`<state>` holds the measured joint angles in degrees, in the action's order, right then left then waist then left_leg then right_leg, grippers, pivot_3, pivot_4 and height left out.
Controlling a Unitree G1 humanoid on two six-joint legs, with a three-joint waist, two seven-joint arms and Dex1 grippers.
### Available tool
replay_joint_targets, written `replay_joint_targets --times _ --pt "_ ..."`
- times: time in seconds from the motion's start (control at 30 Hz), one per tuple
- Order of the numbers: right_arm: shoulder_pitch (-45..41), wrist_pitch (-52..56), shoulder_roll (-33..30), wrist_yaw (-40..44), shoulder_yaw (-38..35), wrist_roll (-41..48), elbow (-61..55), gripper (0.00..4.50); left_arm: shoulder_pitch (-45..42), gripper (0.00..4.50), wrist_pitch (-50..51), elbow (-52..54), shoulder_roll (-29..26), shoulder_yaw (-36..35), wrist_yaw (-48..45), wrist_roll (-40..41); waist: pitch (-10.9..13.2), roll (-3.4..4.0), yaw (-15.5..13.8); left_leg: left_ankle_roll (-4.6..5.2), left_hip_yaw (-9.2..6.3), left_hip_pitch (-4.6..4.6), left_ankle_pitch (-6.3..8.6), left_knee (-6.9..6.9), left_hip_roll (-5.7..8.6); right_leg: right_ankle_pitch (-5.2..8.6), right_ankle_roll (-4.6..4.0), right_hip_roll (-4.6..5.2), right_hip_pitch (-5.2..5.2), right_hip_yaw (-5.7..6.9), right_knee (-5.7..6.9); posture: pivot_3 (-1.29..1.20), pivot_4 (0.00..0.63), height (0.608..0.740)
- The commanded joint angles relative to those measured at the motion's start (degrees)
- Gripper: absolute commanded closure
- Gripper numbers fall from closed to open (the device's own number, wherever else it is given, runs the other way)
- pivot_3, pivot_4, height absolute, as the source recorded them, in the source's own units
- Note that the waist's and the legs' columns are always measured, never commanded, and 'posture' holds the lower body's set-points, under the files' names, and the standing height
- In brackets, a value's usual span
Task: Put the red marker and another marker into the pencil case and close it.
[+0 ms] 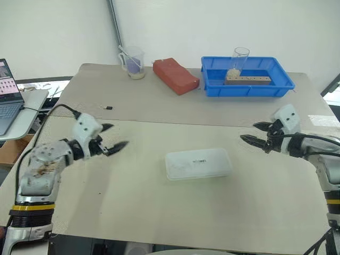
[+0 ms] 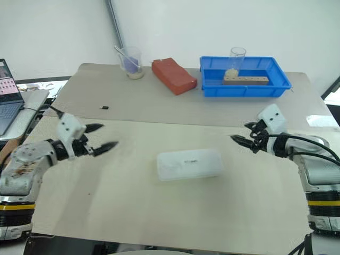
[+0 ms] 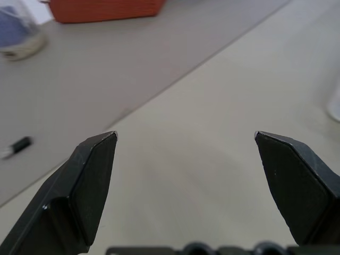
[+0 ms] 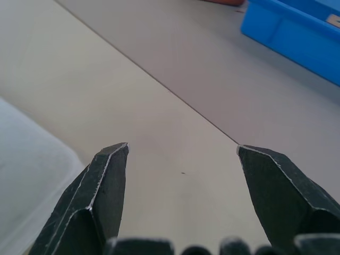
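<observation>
Plenty of bare table [image 1: 159, 212] around the one pencil case [image 1: 198, 163], lid down, sitting just below centre frame. Two grippers: left gripper [image 1: 115, 137] at middle left, right gripper [image 1: 254, 133] at middle right, the left spread wide, the right part open, both empty, well apart from the case. One blue tray [image 1: 246, 85] upper right.
</observation>
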<state>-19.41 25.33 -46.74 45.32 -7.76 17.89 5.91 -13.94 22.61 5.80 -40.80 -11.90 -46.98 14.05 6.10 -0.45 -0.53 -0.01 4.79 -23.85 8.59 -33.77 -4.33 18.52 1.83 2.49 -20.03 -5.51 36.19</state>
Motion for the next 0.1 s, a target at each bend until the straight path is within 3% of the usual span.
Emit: replay_joint_targets --times 0.03,0.1 --pt "-0.8 -3.3 2.5 -4.8 -2.8 -1.6 2.4 0.88 -0.1 0.09 -1.0 1.3 -0.3 -0.2 1.5 -0.3 0.0 0.01 0.1 0.0 0.01 0.0 0.0 0.03 0.0 0.0 -0.01 -0.01 0.0 -0.01 0.01 0.0 0.15 0.74" --pt "-1.6 -3.4 3.8 -5.8 -2.9 -1.7 3.2 0.88 0.1 0.09 -1.0 1.6 -0.3 0.3 0.7 0.5 0.0 0.01 0.2 0.0 0.02 0.01 0.0 0.07 -0.03 -0.01 -0.02 -0.05 0.04 -0.02 0.04 0.0 0.15 0.74"
